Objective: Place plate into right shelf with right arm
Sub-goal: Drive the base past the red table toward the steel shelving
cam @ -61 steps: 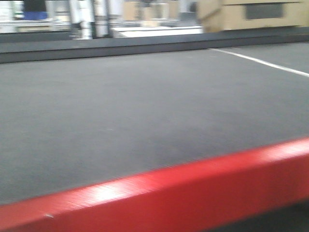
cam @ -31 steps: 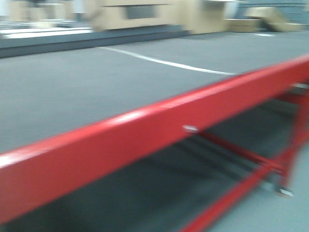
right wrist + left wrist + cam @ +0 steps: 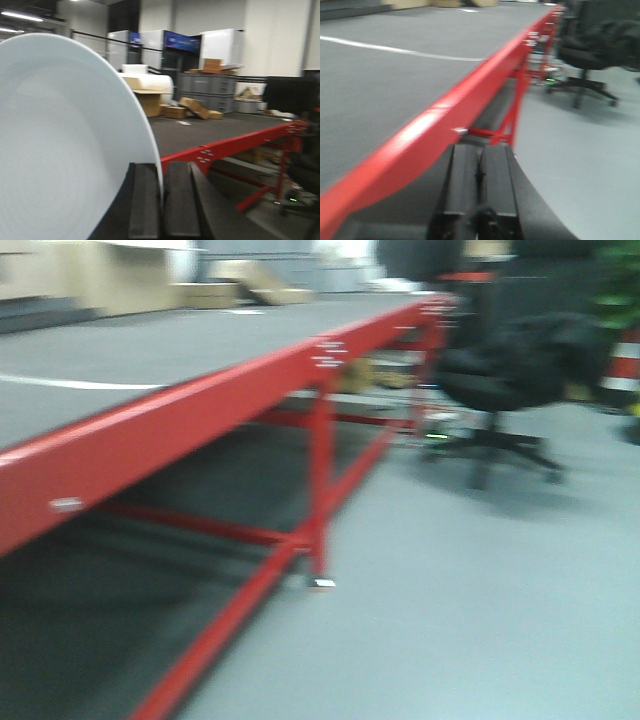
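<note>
Swinging round: within a second my front view has left the grey top of the red-framed table [image 3: 200, 410] for its far end, a black office chair [image 3: 510, 380] ahead. My right pincer [image 3: 161, 200] stays clenched on the round pale blue-white plastic plate [image 3: 65, 140], held edge-up. My left pincer [image 3: 479, 175] is closed, empty. The stainless-steel right shelf is not in sight, so placing, I judge, waits on more turning.

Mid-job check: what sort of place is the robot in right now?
Probably a warehouse-style lab or workshop: a long red-framed worktable, loose cardboard boxes beside stacked grey crates, and a black office chair on a bare grey floor.
</note>
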{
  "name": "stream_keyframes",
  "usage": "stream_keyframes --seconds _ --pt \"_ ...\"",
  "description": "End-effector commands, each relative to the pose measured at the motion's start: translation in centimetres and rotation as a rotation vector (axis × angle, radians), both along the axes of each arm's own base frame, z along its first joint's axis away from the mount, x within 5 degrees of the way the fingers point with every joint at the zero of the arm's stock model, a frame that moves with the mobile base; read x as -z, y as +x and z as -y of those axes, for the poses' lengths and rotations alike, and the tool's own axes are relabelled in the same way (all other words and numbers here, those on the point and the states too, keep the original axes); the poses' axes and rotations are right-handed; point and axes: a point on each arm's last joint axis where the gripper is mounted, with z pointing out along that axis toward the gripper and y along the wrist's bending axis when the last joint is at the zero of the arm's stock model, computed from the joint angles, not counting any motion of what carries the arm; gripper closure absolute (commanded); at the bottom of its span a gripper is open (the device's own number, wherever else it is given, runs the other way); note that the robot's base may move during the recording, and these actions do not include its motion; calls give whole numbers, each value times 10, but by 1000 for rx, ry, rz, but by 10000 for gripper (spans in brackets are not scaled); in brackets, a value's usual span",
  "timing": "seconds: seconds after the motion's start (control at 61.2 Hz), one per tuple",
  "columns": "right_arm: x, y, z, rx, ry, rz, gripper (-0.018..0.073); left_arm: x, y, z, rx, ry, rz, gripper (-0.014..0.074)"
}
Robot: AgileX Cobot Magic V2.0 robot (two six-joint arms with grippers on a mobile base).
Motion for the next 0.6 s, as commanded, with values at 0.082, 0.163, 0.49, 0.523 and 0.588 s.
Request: stream_keyframes --seconds 0.082,0.163,0.49,0.523,0.588 --pt "-14 -2 5 40 59 74 503 -5 0 0 2 -15 82 643" --pt "-14 -2 5 40 59 74 503 -5 0 0 2 -15 82 643" --pt "-14 -2 5 39 58 73 503 -5 0 0 2 -15 82 643" --pt "-14 -2 5 39 58 73 503 -5 0 0 2 -15 82 643" --pt "-14 -2 5 39 58 73 503 -5 0 0 2 -15 82 643"
